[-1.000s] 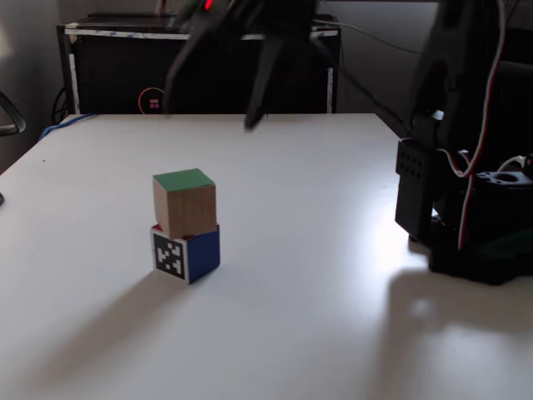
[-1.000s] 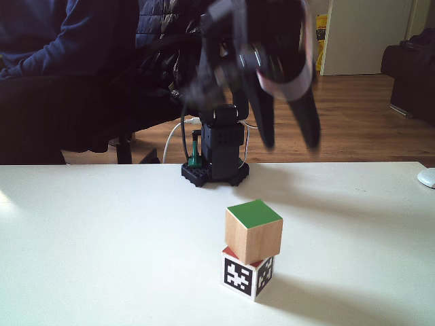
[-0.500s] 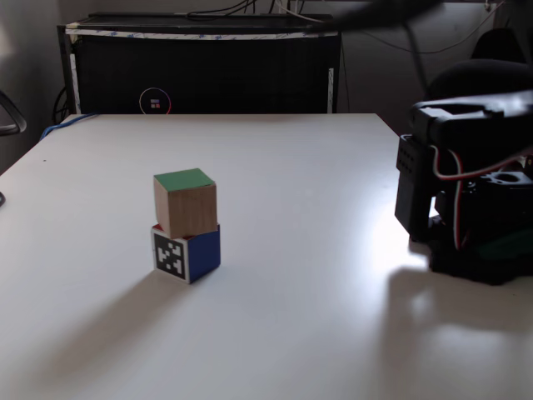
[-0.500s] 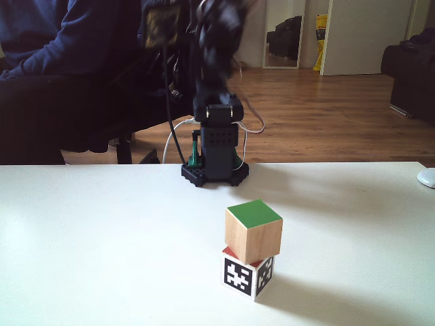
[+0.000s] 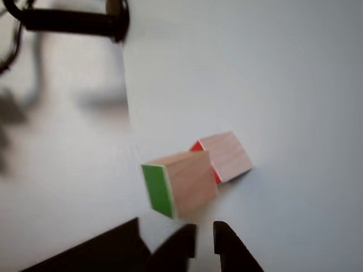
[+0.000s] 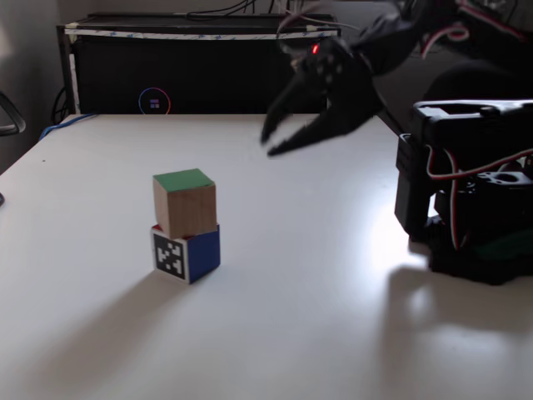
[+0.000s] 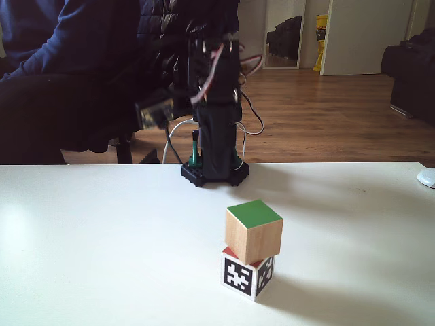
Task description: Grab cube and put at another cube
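The cube [image 6: 185,202], wooden with a green top face, rests slightly turned on another cube [image 6: 187,252], which shows a black-and-white marker face and a blue face. Both appear stacked in the second fixed view too: the cube [image 7: 253,231] over another cube [image 7: 246,272]. My gripper [image 6: 268,146] hangs nearly closed and empty in the air, up and to the right of the stack, well apart from it. In the other view its dark fingers [image 5: 227,249] enter from the bottom edge, just below the cube [image 5: 181,184] and another cube [image 5: 227,156] with its red face.
The arm's black base [image 6: 475,217] stands at the table's right side; in the second fixed view that base [image 7: 214,173] is at the far edge. A black cabinet [image 6: 200,71] stands behind the table. A person in dark blue [image 7: 54,54] sits beyond it. A white object [image 7: 427,178] lies at the right edge.
The gripper has pulled back from above the stack, swung high out of frame, and come down to the right of the stack. Both cubes have stayed still.
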Robot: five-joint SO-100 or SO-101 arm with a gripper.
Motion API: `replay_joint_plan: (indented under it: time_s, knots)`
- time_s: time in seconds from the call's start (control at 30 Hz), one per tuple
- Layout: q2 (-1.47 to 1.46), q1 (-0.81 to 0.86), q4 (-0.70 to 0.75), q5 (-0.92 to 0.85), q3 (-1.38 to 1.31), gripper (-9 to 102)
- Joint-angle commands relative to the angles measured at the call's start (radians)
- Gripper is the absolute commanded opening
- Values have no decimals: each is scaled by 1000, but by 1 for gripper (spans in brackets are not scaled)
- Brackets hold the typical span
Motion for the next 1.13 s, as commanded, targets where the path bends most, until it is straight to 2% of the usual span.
replay_joint_plan:
  time_s: [0.0,0.13,0.27,0.47,0.67,1.1]
  knots:
    - [38,-40,-25,-11,66,0]
    - [242,-17,3,-48,236,0]
    - [242,64,-46,-95,347,0]
    - [242,109,44,-77,322,0]
    - [241,66,183,-43,290,0]
    - [241,75,183,-12,290,0]
